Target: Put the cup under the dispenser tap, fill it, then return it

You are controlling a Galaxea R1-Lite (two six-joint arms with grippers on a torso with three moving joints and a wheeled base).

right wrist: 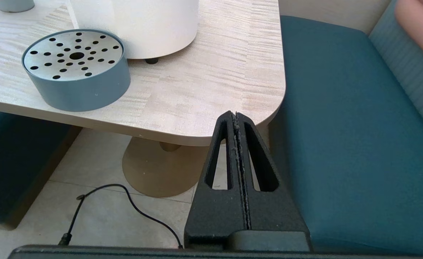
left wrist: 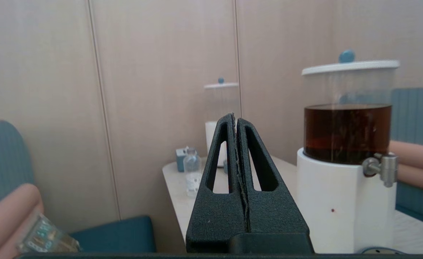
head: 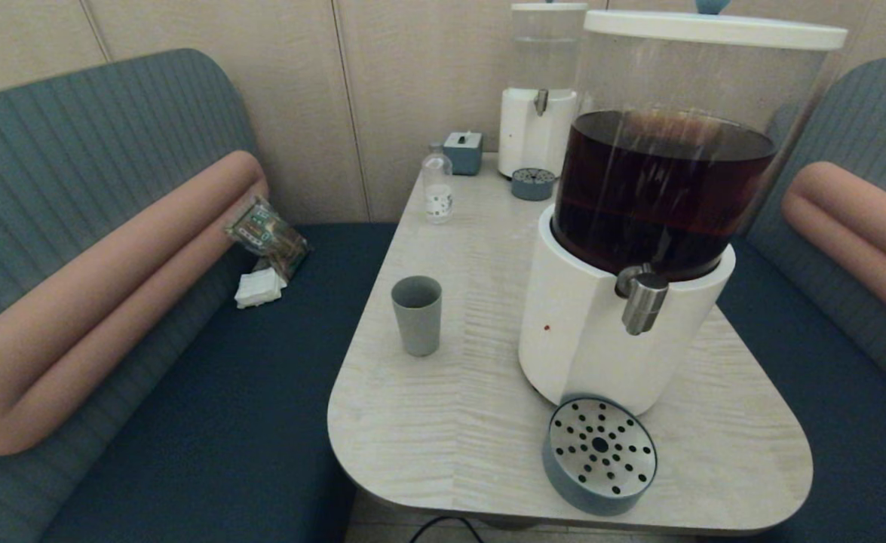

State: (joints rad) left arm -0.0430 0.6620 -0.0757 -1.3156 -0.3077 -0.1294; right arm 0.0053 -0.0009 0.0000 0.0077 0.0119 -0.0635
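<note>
On table: cup (head: 416,314) left of dispenser tap (head: 642,299) | left gripper (left wrist: 235,120) clenched | right gripper (right wrist: 235,118) clenched

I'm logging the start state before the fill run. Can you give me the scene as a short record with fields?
cup: upright on the table, to the left of the dark-liquid dispenser, looks empty
dispenser tap: above the drip tray, nothing under it
left gripper: shut, holds nothing, off the table
right gripper: shut, holds nothing, by the table's near edge
stage: cup not yet picked up
</note>
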